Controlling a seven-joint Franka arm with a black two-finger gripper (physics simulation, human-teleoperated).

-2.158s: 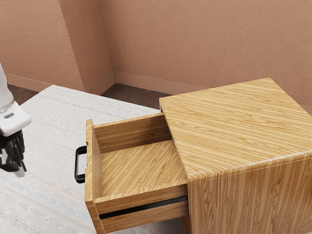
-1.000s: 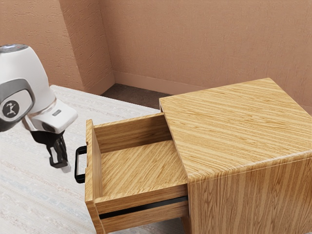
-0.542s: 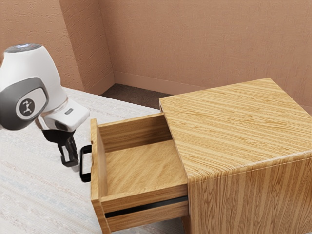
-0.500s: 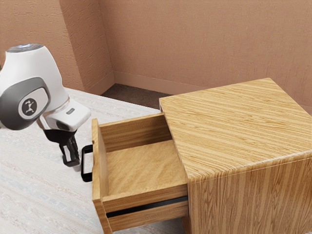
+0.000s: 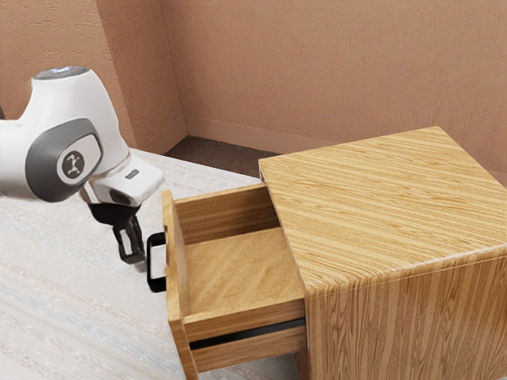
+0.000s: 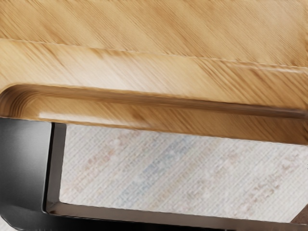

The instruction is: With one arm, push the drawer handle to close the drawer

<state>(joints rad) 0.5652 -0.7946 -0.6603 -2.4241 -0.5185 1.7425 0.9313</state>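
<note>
Since the earlier frames, your drawer (image 5: pixel 230 273) has slid farther into the cabinet (image 5: pixel 388 206), and your arm (image 5: pixel 79 107) has advanced toward the exterior view's right. The exterior view's left edge cuts off the arm; the wrist view crops the handle (image 5: pixel 150 265). You cannot tell whether the pincer (image 5: pixel 133 260), just beside the handle, touches it, or whether it is open or closed. The handle, a black, squared loop, sits on the pale wooden drawer's front; the drawer remains partly out.
</note>
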